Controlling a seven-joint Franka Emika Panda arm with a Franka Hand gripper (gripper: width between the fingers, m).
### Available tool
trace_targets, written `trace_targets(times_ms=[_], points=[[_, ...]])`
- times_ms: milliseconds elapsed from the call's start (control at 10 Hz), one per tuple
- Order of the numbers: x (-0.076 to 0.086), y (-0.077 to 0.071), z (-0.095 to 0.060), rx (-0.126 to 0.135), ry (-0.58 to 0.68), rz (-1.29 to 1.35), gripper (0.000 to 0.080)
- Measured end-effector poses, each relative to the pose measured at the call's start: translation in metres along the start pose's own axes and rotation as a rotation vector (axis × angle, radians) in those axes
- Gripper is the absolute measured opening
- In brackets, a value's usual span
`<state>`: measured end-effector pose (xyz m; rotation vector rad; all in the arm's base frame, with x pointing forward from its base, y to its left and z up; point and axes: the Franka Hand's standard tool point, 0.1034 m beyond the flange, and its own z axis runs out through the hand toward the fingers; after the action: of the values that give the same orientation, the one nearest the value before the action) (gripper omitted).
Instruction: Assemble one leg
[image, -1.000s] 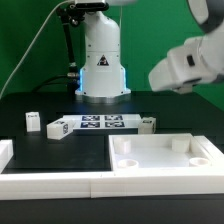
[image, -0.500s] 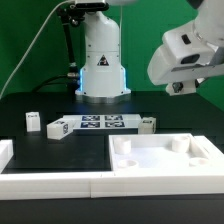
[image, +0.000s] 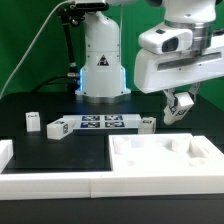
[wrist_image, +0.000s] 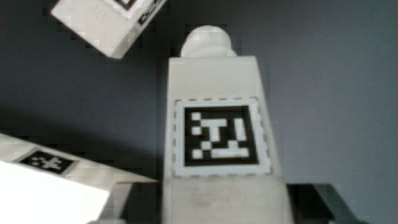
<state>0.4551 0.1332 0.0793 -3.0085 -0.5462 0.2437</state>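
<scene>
Holding the leg clamped between its fingers, the gripper hangs above the table, near the far edge of the white panel. Leg's tag faces the wrist camera.

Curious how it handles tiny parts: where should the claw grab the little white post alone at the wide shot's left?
Grip the lone leg probably by its middle, from straight above, the claw closing across its flat sides. It seems to lie on its side, apart from the marker board, so its top is free and flat sides offer an even hold.
</scene>
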Motion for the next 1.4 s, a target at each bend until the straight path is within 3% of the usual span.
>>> trace_targets(times_ms=[300,500,600,700,1000,1200,1400], points=[[0.004,0.007,-0.006,-0.041,0.235,0.009,0.0292],[0.011,0.02,-0.028,-0.067,0.348,0.011,0.0292],[0.018,0.028,-0.04,-0.098,0.463,0.001,0.0292],[0.014,0.031,-0.035,-0.118,0.541,0.001,0.0292],[0.013,0.031,-0.03,-0.115,0.53,0.002,0.0292],[0.03,0.043,-0.034,-0.108,0.508,0.008,0.0292],[0.059,0.054,-0.047,-0.101,0.52,0.023,0.0292]])
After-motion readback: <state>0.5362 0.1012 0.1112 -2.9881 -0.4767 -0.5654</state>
